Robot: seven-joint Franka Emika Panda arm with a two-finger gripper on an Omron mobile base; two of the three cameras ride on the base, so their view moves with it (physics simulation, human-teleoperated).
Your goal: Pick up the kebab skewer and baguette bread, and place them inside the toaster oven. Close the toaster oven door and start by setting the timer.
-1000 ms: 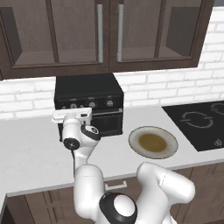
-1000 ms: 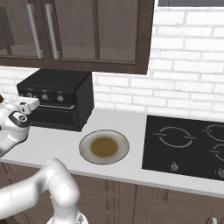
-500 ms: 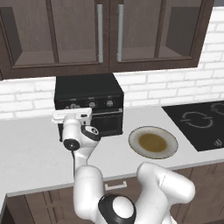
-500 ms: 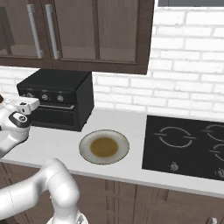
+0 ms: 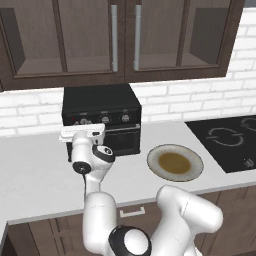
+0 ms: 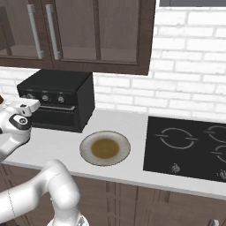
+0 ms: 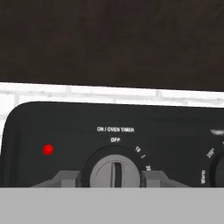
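Claw [image 7: 112,178] has just narrowed onto the timer knob [image 7: 114,173] of the closed toaster oven [image 5: 101,105]; turning remains.

My gripper [image 7: 114,177] at work, arm raised.
I am holding my fingers [image 7: 65,178] half-closed, hand levelled forward.

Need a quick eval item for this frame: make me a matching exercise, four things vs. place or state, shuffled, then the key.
Things:
1. toaster oven door
2. plate
3. timer knob
4. red light

Place or state:
A. between the gripper finger tips, pointer at OFF
B. closed
C. left of the timer knob on the panel
D. on the counter, between toaster oven and cooktop

Pairs: 1-B, 2-D, 3-A, 4-C
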